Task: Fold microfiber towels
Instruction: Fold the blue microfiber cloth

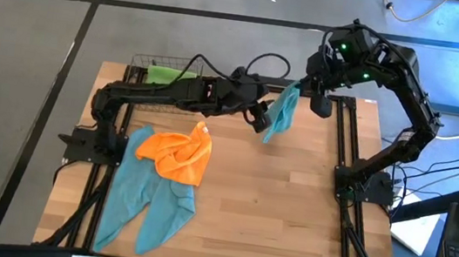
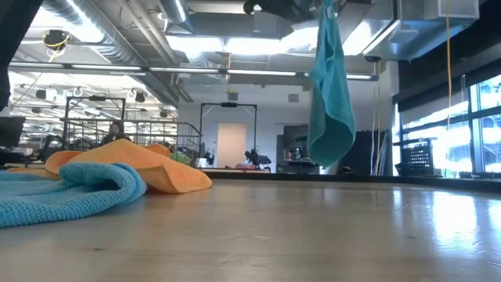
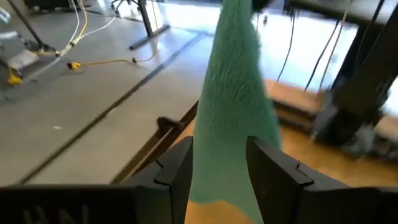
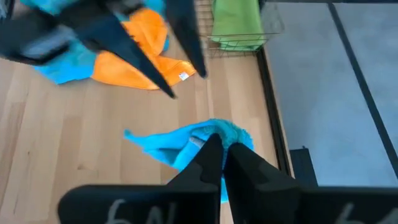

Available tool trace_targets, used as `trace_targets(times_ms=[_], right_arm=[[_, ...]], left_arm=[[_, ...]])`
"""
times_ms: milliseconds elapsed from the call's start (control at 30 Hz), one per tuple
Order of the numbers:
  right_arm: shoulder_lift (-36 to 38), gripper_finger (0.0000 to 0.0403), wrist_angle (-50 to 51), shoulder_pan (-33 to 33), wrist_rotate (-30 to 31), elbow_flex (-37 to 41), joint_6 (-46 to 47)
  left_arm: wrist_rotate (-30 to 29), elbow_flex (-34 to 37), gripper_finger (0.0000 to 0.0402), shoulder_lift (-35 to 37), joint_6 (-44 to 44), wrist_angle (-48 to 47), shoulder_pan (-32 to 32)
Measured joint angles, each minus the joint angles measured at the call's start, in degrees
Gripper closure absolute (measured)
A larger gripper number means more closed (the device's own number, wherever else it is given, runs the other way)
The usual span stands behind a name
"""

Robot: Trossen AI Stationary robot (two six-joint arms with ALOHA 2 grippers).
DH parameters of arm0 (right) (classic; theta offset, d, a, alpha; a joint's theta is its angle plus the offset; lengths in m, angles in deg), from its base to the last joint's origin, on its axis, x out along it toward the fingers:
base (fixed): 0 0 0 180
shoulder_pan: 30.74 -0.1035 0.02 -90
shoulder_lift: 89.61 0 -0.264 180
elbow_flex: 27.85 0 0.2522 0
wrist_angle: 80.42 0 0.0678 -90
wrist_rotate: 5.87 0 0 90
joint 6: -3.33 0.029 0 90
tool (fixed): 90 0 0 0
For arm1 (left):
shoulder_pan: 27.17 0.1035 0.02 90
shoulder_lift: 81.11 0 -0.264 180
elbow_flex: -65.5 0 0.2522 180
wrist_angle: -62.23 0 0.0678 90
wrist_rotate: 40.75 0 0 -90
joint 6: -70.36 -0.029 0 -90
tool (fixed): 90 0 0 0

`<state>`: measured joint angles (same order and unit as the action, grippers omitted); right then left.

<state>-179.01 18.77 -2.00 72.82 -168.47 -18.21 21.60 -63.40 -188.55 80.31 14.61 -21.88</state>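
- While I am looking for writing, one label showing is a small white tag (image 4: 183, 76) on the edge of the orange towel (image 1: 180, 155), and its print is too small to read.
- Up off the table (image 1: 288, 223), the right gripper (image 4: 222, 152) is pinching the top of a teal towel (image 1: 282, 110), its fingers closed tight on the fabric, and the cloth is hanging limp, clear of the wood.
- From the other side, the left gripper (image 3: 217, 171) is reaching in at the hanging cloth with its fingers spread apart, the fabric dangling between them; I cannot tell whether they are touching it.
- On the left part of the table, the orange towel is lying crumpled over two more teal towels (image 1: 150, 202).
- At the far edge, a wire basket (image 1: 144, 70) is holding a lime green towel (image 1: 164, 74).
- From table height, the grippers are getting cut off at the frame's top, and the heap is blocking part of the basket.
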Motion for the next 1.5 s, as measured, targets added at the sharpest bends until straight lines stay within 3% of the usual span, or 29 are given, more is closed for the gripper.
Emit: trace_targets(times_ms=[267,533,733,933,1233,1500], right_arm=[[0.0,0.0391,-3.09,0.4,3.77,0.0,1.77],[-0.17,0.0391,-4.05,0.38,3.71,0.0,1.95],[-0.17,0.0391,-4.33,0.38,1.0,0.0,2.58],[-0.17,0.0391,-4.72,0.36,0.53,0.0,2.47],[-0.17,0.0391,-4.52,0.36,-2.45,0.0,1.96],[-0.13,0.0391,-3.7,0.36,-6.43,0.0,0.48]], left_arm=[[-0.78,0.01,0.0244,0.66,9.29,2.84,-4.54],[-10.29,-0.09,0.024,-1.22,7.71,5.66,-7.82],[-12.66,-0.04,0.0233,-3.63,7.49,5.62,-7.06],[-17.04,-0.04,0.0233,-4.3,10.21,-1.02,-6.81],[-11.94,0.09,0.0233,-5.78,15.64,-14.01,-6.04],[-11.78,-0.01,0.0233,-5.88,20.82,-22.43,-6.1]])
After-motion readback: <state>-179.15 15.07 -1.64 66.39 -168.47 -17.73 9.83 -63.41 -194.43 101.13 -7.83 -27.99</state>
